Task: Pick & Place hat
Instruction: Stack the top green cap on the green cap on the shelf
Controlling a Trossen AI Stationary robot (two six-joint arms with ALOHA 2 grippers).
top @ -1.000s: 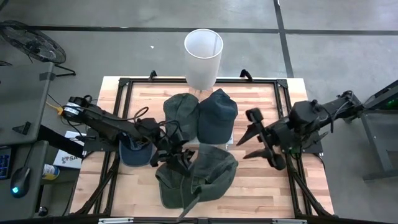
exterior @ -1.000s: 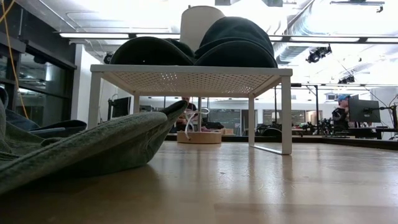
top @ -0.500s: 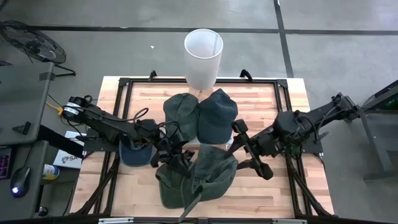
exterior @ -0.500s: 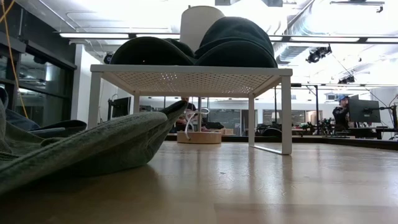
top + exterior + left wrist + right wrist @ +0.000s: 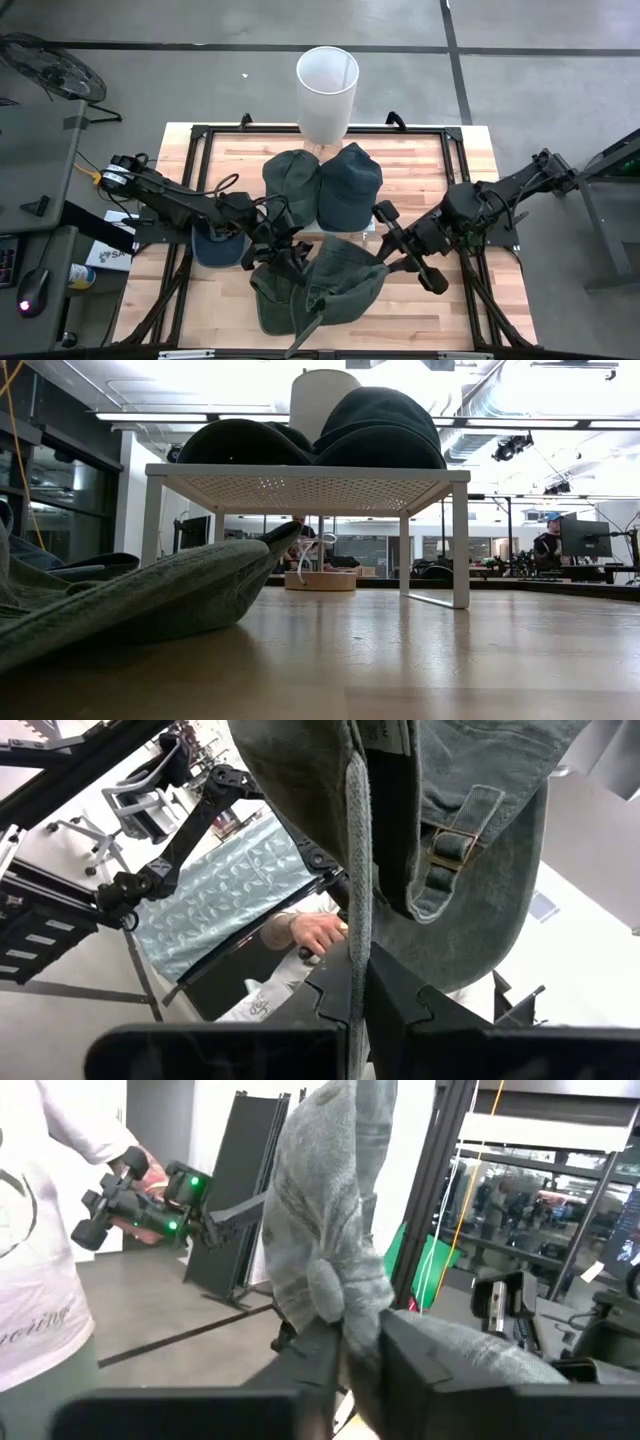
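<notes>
- Gripping the green hat (image 5: 335, 285) from both sides, your two arms met over the near middle of the table (image 5: 470, 300).
- Your left gripper (image 5: 283, 258) sat at the hat's left edge, its fingers (image 5: 335, 990) pinched together on a fold of the fabric beside the buckle strap (image 5: 455, 840).
- Your right gripper (image 5: 385, 255) was at the hat's right edge, its fingers (image 5: 320, 1350) clamped on bunched cloth.
- The hat lay partly over another green hat (image 5: 270, 300) on the near side.
- Two dark hats (image 5: 348, 185) rested on the white rack (image 5: 300, 485) farther back, with a white lamp near the far edge.
- A blue hat (image 5: 215, 245) lay at the left.
</notes>
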